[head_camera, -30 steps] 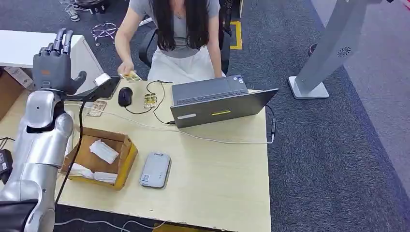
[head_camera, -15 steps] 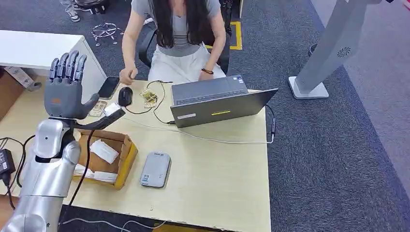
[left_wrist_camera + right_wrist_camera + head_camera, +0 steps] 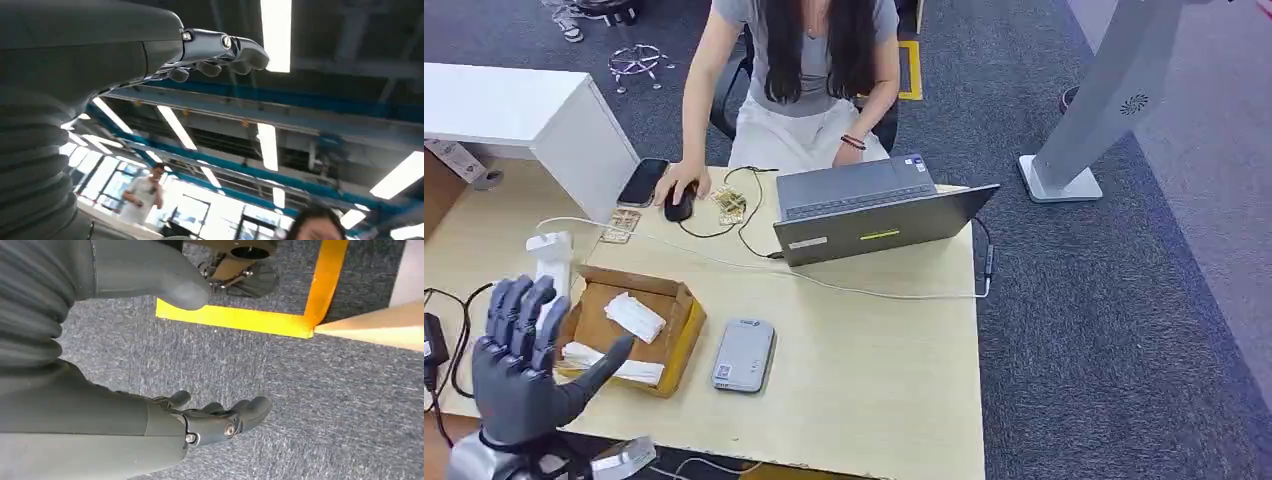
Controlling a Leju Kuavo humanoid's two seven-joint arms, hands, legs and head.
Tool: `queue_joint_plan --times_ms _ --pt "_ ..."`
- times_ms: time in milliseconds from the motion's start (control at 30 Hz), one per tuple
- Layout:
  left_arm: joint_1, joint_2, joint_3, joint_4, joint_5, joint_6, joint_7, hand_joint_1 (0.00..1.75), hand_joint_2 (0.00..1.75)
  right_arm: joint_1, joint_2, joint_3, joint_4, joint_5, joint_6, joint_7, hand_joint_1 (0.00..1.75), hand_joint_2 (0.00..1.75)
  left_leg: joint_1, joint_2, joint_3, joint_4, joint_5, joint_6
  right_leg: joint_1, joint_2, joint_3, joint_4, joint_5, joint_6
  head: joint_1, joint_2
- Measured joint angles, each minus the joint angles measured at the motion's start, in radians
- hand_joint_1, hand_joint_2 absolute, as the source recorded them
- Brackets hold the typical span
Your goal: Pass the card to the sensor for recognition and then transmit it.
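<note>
Cardboard box (image 3: pixel 639 325) left of sensor (image 3: pixel 745 354), before laptop (image 3: pixel 874 212).

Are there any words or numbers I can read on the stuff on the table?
None can be read.
Grey sensor: small dark mark, too blurred.
Laptop: white sticker and yellow strip, too small.
Cards by the mouse: print too small.

No legible text, labels or numbers anywhere
</note>
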Motion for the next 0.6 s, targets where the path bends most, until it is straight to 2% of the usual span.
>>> queue_joint_plan --times_ms 67,167,300,467,533,567,600 --pt "0.044 -0.015 0.029 -0.071 0.042 0.001 0.000 0.00 1.75 -0.002 0.000 -0.008 0.000 -0.005 -0.004 -0.008 0.00 1.75 0.000 -0.007 0.000 0.000 0.000 0.000 0.000 -0.007 0.003 0.000 -0.001 0.000 0.000 0.000" --pt "0.161 -0.055 0.078 -0.219 0.149 0.002 0.000 0.00 1.75 -0.009 0.000 -0.024 0.000 -0.014 -0.010 -0.018 0.00 1.75 0.000 -0.003 0.003 0.000 -0.002 -0.001 0.000 -0.004 0.003 0.000 -0.001 -0.001 -0.001 0.000" --pt "0.187 -0.090 0.159 -0.321 0.279 0.001 0.000 0.00 1.75 -0.013 0.000 -0.040 0.000 -0.020 -0.011 -0.029 0.00 1.75 0.001 -0.008 0.003 0.000 0.000 0.000 0.001 -0.009 0.005 0.000 -0.001 -0.002 -0.001 0.000" --pt "0.164 -0.137 0.223 -0.413 0.372 0.001 -0.001 0.00 1.75 -0.013 0.000 -0.052 0.000 -0.024 -0.015 -0.035 0.00 1.75 0.001 -0.008 0.003 0.000 0.001 -0.001 0.001 -0.009 0.006 0.001 -0.001 -0.002 0.000 0.000" --pt "0.171 -0.165 0.245 -0.428 0.493 -0.001 -0.001 0.00 1.75 -0.013 0.002 -0.060 0.000 -0.031 -0.030 -0.035 0.00 1.75 0.001 -0.008 0.004 0.000 0.001 -0.001 0.001 -0.009 0.007 0.001 -0.001 -0.002 0.000 0.000" --pt "0.174 -0.183 0.254 -0.429 0.591 -0.037 -0.001 0.00 0.00 -0.013 0.003 -0.065 0.000 -0.034 -0.036 -0.034 0.00 1.75 0.000 -0.008 0.005 0.000 0.001 -0.001 0.001 -0.008 0.007 0.001 -0.001 -0.002 -0.001 0.000" --pt "0.156 -0.214 0.281 -0.413 0.728 -0.113 -0.001 0.00 0.00 -0.010 0.003 -0.068 0.000 -0.035 -0.037 -0.033 0.00 1.75 0.000 -0.008 0.005 0.000 0.001 -0.001 0.000 -0.009 0.007 0.000 -0.001 -0.002 0.000 0.000"
